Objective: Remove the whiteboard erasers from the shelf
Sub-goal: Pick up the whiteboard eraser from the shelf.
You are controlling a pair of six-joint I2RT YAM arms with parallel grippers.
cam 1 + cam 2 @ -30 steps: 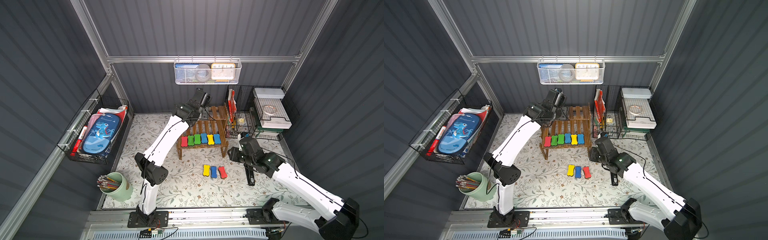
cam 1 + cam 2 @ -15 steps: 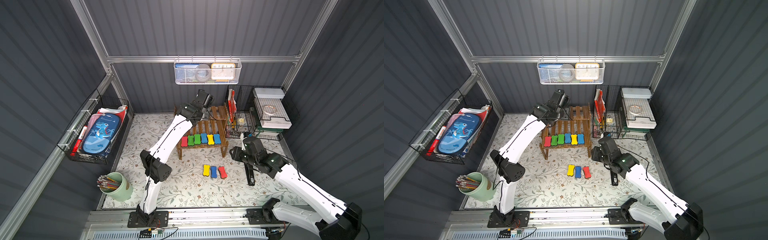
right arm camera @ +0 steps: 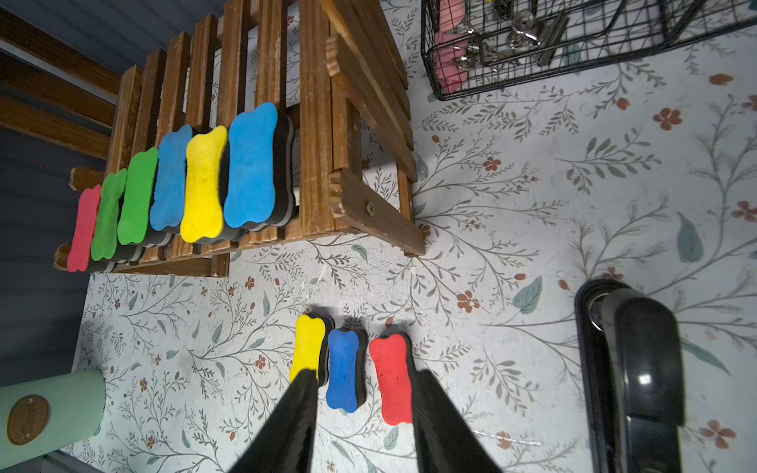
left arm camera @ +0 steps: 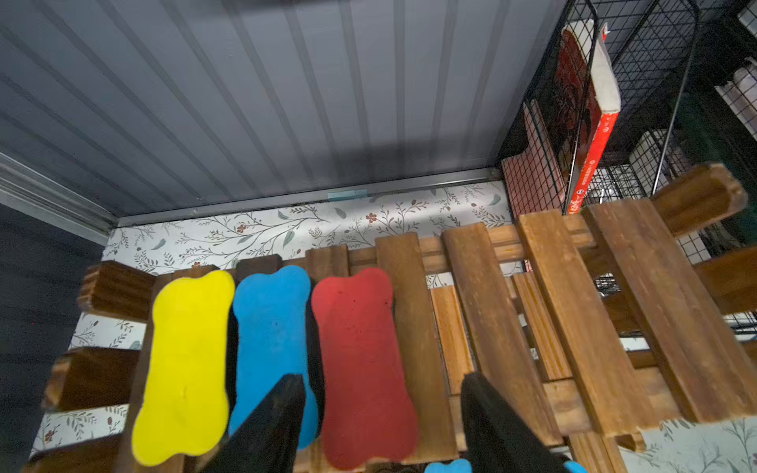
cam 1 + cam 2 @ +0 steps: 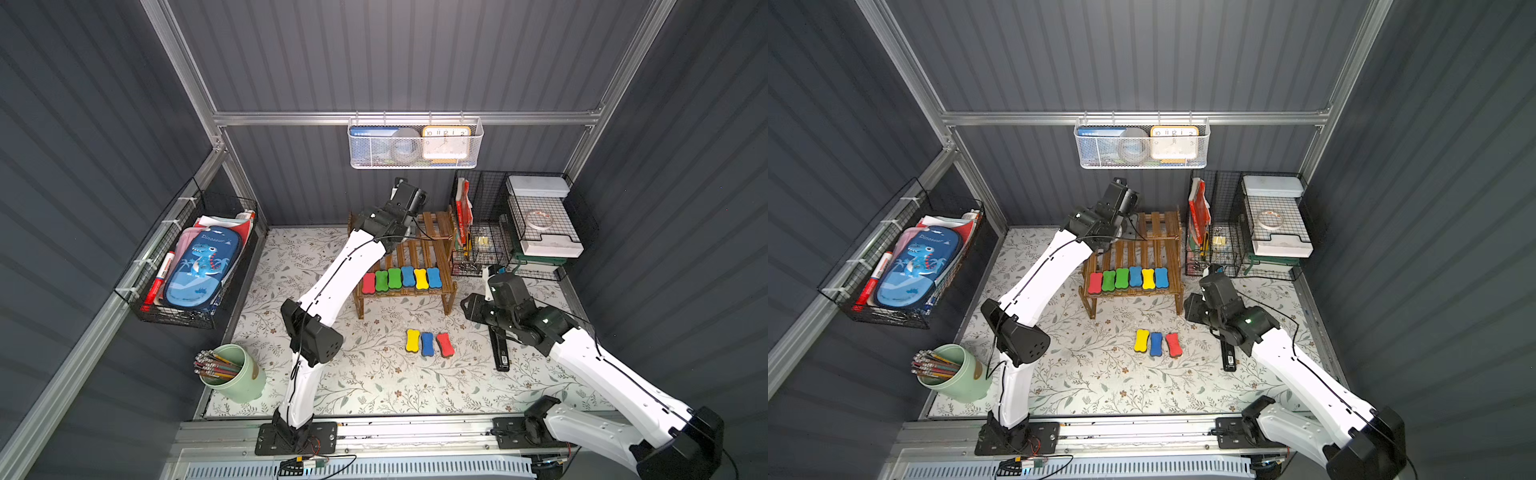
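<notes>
Left hand (image 4: 381, 381) apart, red eraser (image 4: 364, 368) between its fingers; blue eraser (image 4: 272, 327) under one finger may get jammed on closing. Right hand (image 3: 365, 374) apart, empty.

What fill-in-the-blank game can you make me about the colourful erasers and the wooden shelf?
The lower tier of the brown wooden slat shelf holds ____ bone-shaped foam erasers. On the floral mat, the eraser between the yellow eraser and the red eraser is ____. Below the open left hand, the top tier holds a yellow block, a blue block and a ____ one.
Missing words: six, blue, red.
</notes>
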